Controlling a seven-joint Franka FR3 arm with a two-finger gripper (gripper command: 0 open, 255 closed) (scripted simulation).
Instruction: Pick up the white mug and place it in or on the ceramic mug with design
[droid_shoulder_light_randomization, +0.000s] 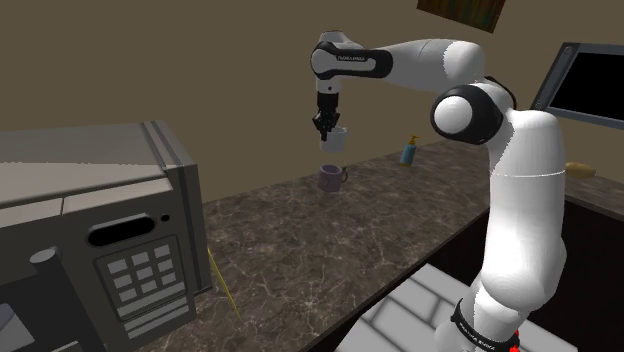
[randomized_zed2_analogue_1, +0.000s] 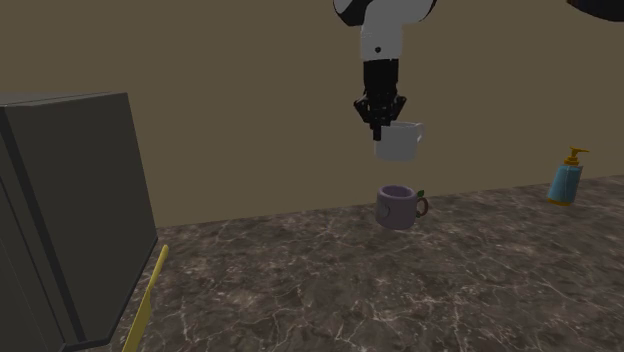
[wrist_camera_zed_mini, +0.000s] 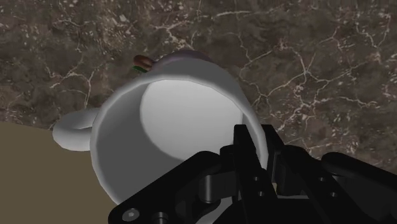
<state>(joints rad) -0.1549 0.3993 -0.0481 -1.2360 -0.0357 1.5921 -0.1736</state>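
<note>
My gripper (droid_shoulder_light_randomization: 326, 130) (randomized_zed2_analogue_1: 384, 128) (wrist_camera_zed_mini: 257, 143) is shut on the rim of a plain white mug (droid_shoulder_light_randomization: 334, 140) (randomized_zed2_analogue_1: 399, 143) (wrist_camera_zed_mini: 172, 127), which hangs in the air with its handle pointing sideways. Directly below it on the dark marble counter stands a purple mug with a brown handle (droid_shoulder_light_randomization: 332, 178) (randomized_zed2_analogue_1: 399, 206). In the wrist view the purple mug (wrist_camera_zed_mini: 181, 58) peeks out just beyond the white mug's far side.
A grey microwave (droid_shoulder_light_randomization: 90, 230) (randomized_zed2_analogue_1: 60, 215) stands at the shoulder view's left. A blue soap dispenser with a yellow pump (droid_shoulder_light_randomization: 408, 151) (randomized_zed2_analogue_1: 566, 180) sits near the wall. A yellow stick (randomized_zed2_analogue_1: 148, 300) lies beside the microwave. A dark screen (droid_shoulder_light_randomization: 590, 85) stands at the shoulder view's right.
</note>
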